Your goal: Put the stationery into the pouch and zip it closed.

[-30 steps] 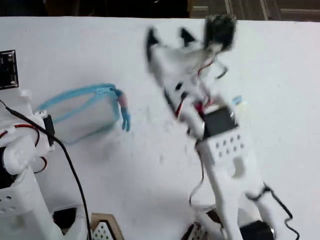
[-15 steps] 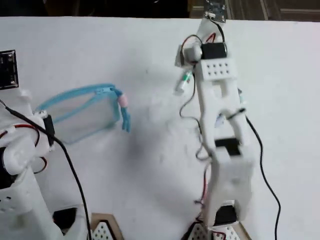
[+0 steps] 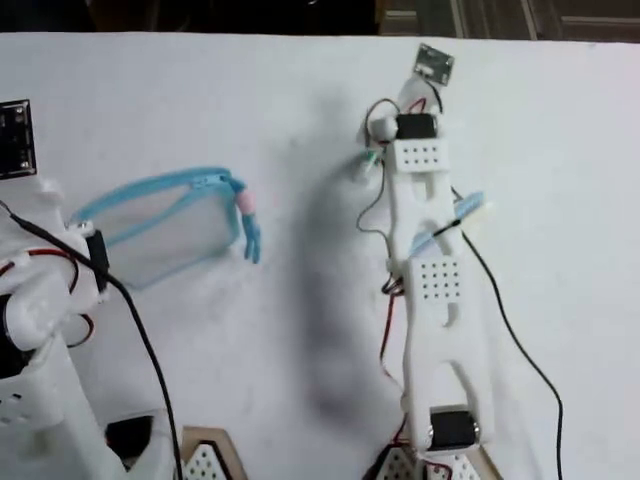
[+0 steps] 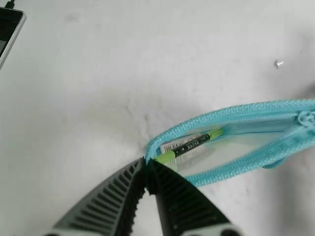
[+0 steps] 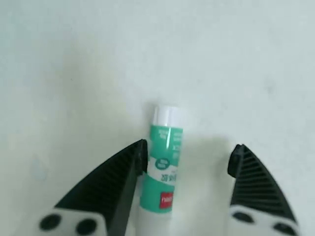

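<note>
Jaws of right gripper spread astride the glue stick, on the table well apart from the pouch; left gripper clenched on pouch's corner. Step judged: pickup. Next: lower, close squarely.

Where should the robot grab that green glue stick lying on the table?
Probably grip the glue stick around its green middle, coming straight down from above. It lies flat, so its long round sides are free, and the open right gripper has one finger on each side.
</note>
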